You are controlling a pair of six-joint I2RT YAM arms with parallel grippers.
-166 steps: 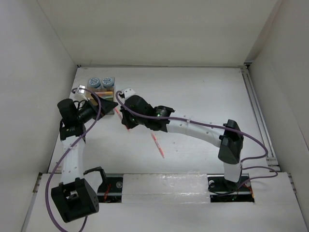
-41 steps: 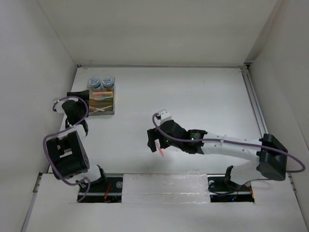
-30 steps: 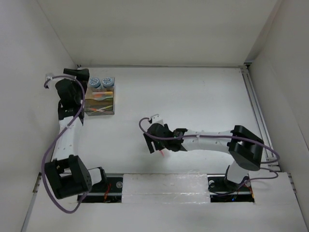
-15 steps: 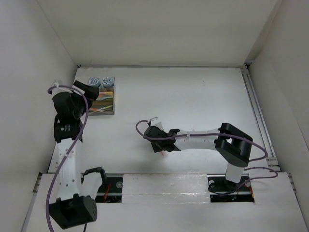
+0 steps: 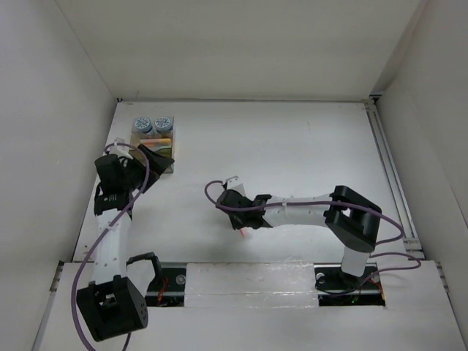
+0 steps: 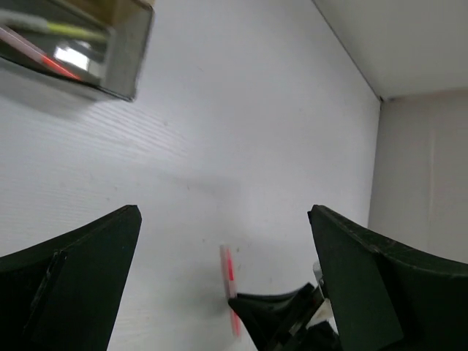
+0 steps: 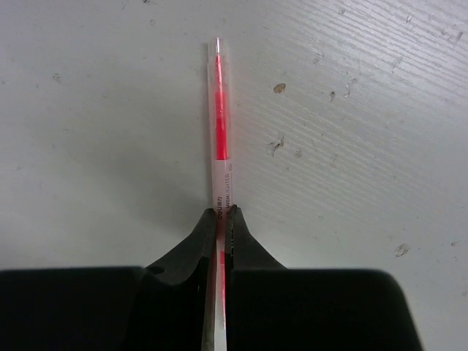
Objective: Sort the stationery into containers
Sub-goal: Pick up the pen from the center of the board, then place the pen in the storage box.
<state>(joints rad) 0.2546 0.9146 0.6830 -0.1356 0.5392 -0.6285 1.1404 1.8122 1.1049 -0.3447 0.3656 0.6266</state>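
Here the right claw (image 7: 220, 213) is pinched shut on a thin pink-red pen (image 7: 219, 131), its two black fingertips squeezing the barrel from either side. The pen lies flat on the white counter (image 5: 292, 146), near the front edge and roughly midway across, well apart from the tray. Its clear barrel shows a red core, and a white band just ahead of the fingertips carries a line of small dark print, too small to read. A few brown specks mark the counter beside it.

The left claw (image 6: 223, 210) is spread wide and holds nothing; it hangs over the counter at the near end of the clear plastic organiser tray (image 5: 170, 164), which sits at the far left. Two round blue-and-white cylinders (image 5: 152, 123) stand side by side at the tray's far end. An orange pen (image 5: 159, 142) lies across it, and the left wrist view shows a red pen (image 6: 44, 62) and a pale yellow one (image 6: 69, 31) inside
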